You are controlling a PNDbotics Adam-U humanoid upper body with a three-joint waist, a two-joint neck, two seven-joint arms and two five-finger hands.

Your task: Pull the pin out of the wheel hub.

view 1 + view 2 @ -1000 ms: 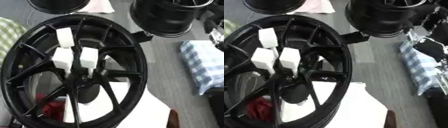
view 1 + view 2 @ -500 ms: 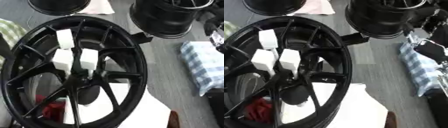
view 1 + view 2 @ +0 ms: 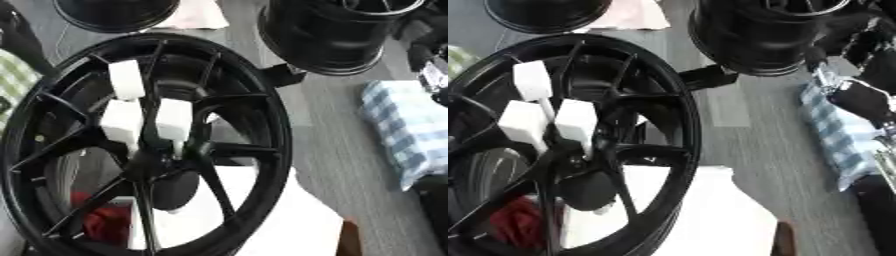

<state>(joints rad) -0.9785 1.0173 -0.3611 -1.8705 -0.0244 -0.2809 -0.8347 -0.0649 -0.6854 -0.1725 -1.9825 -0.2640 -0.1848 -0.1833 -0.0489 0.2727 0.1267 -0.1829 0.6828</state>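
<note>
The black spoked wheel (image 3: 140,145) lies flat above the grey floor (image 3: 324,130), filling the left of both views. Three pins with white block-shaped heads stand around the hub (image 3: 153,162): one (image 3: 126,80) farther up, one (image 3: 122,121) at left, one (image 3: 173,119) at right. Each pin appears rigid and light, its thin shank seated in the hub. Judged best hold: pinch the flat sides of a white head and draw straight along the shank; tilting could bind it. The heavy wheel should stay put. Right hand (image 3: 859,97) shows at the right edge, fingers unclear: cannot tell. Left hand partly visible at the top left edge of the left view
</note>
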